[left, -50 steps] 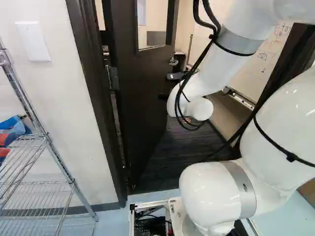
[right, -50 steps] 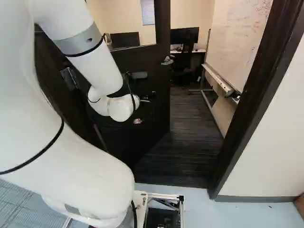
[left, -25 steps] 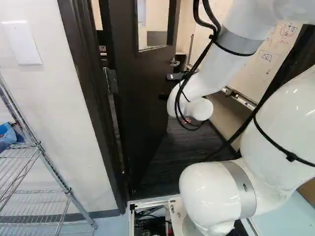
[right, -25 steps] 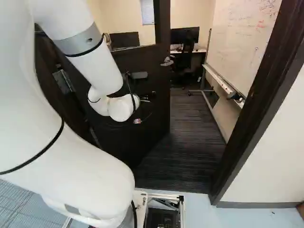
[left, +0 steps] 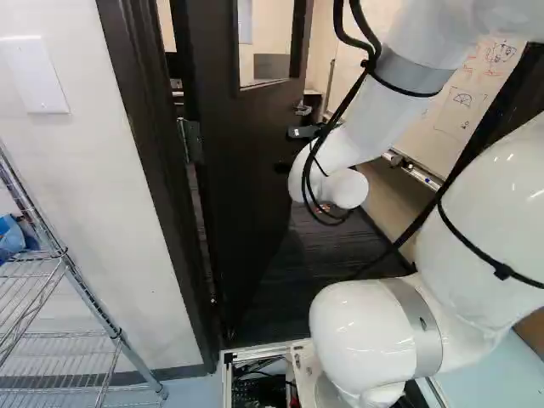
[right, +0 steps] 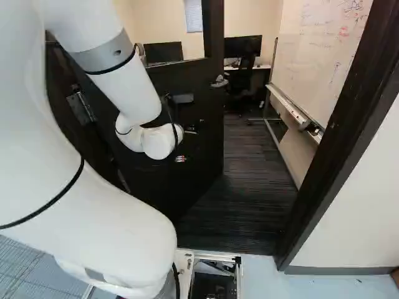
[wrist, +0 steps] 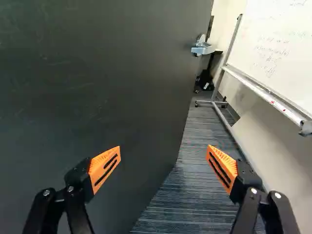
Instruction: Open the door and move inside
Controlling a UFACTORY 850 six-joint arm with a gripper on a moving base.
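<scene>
pincer (wrist: 164, 157): spread wide, nothing between the orange pads, and it's facing the door's dark face with the passage off to one side!
door (wrist: 97, 87): ajar, swung into the room beyond, hanging from the hinge (left: 192, 140) at the left of the left base view. looks a heavy, stiff slab, one that won't bend but should swing round willingly once leaned on.
handle (wrist: 203, 48): out by the free edge, ahead of the pincer. a hard lever by the look of it, good for a hook or a pinch, but with the latch already clear there's little call for it.
free edge: here's the place to work! a flat, steady shove near it, well apart from the hinge, should need the least force. the face looks smooth, so the pads could skid if they come in slanted.
pane (left: 268, 38): likely glass, the fragile bit, so keep the push on the solid panel below.
frame (right: 340, 143): rigid, no give there; the base wants the door wider before it rolls through.
</scene>
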